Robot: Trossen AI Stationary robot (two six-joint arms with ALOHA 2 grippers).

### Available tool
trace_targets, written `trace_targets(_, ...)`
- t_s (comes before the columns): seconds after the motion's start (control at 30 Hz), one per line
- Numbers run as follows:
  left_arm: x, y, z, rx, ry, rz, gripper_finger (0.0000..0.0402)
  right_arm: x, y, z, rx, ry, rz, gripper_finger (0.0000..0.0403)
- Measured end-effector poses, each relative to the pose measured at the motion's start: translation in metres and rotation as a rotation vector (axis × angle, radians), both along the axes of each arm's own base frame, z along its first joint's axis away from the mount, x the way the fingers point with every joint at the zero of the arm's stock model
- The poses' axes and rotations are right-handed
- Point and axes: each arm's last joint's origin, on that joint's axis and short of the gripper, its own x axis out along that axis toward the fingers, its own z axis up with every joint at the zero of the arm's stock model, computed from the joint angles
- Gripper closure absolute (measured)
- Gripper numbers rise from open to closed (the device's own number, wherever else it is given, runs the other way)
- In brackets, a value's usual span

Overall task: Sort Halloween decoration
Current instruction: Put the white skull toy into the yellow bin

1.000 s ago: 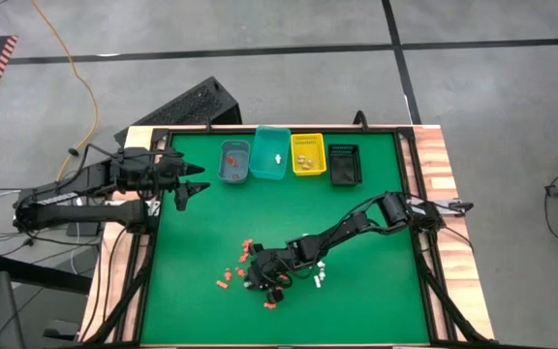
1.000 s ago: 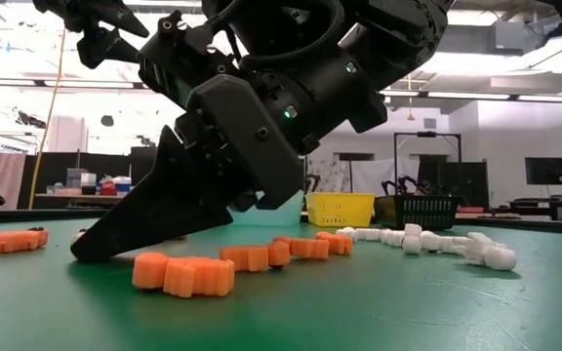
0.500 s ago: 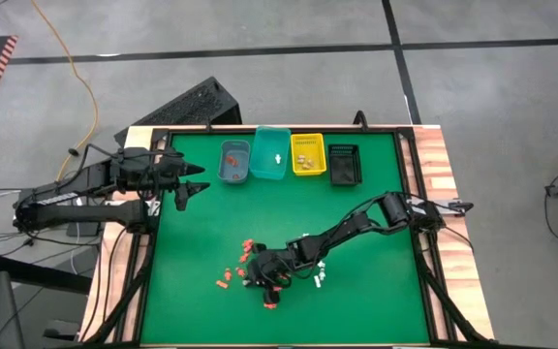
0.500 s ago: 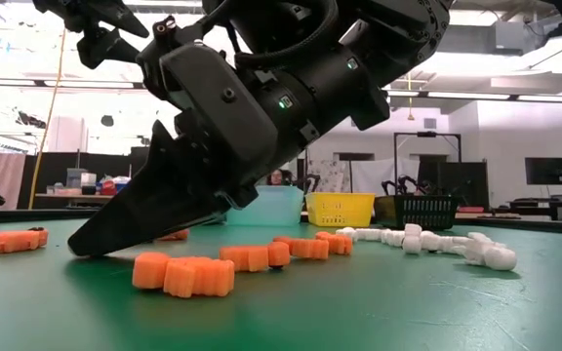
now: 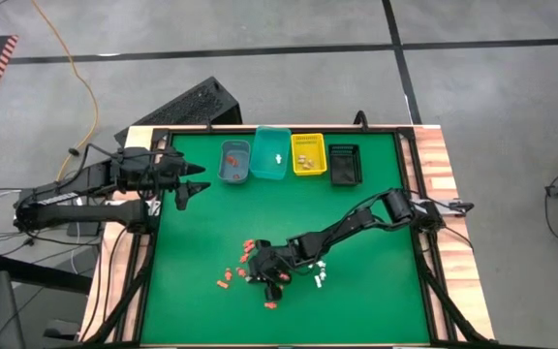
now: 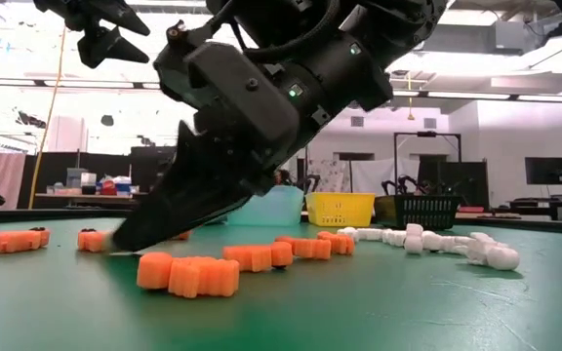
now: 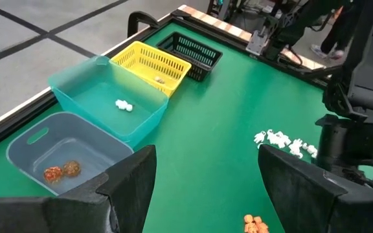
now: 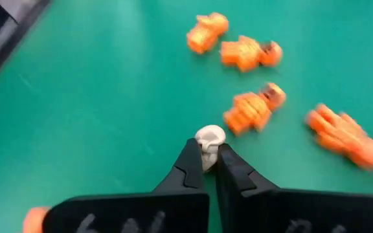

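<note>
The right hand [image 8: 206,162] pinched a small off-white figurine [image 8: 209,140] low over the green table [image 5: 356,291] beside orange pieces [image 8: 254,111]; the left hand [image 5: 190,181] hung spread near the bins.

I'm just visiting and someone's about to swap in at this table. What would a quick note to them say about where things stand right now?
Right gripper: down on the mat among the loose pieces, shut on a small off-white piece.
Left gripper: open, empty, waiting near the bins.
Done: two orange pieces in the grey-blue bin, a white one in the teal bin, a few tan ones in the yellow bin. I can't see anything in the black bin.
Left: orange pieces and white pieces scattered on the mat; the gripped piece needs binning, probably yellow.
</note>
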Motion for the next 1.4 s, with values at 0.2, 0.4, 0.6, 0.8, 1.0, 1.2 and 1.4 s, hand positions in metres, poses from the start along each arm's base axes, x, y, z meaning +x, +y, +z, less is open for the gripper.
trace_targets(0.2,0.000,0.000,0.003,-0.002,-0.033,-0.006,0.0141,-0.002,-0.019,0.025,-0.042,-0.012,-0.032,0.0387)
trace_targets(0.4,-0.003,-0.001,0.009,0.013,-0.099,-0.006,0.0141,-0.005,-0.049,0.058,-0.078,-0.054,-0.070,0.0387)
trace_targets(0.6,-0.011,-0.003,0.013,0.028,-0.137,0.003,0.0141,-0.015,-0.102,0.099,-0.122,-0.104,-0.157,0.0387)
trace_targets(0.8,-0.021,-0.005,0.017,0.050,-0.174,0.004,0.0141,-0.039,-0.168,0.133,-0.182,-0.076,-0.274,0.0387)
trace_targets(1.0,-0.024,-0.005,0.018,0.075,-0.181,0.004,0.0141,-0.069,-0.219,0.151,-0.233,0.001,-0.363,0.0387)
trace_targets(1.2,-0.024,-0.005,0.017,0.085,-0.176,0.004,0.0141,-0.099,-0.256,0.149,-0.195,0.043,-0.418,0.0388)
trace_targets(1.4,-0.024,-0.005,0.017,0.096,-0.172,0.021,0.0141,-0.145,-0.267,0.120,-0.139,-0.032,-0.582,0.0394)
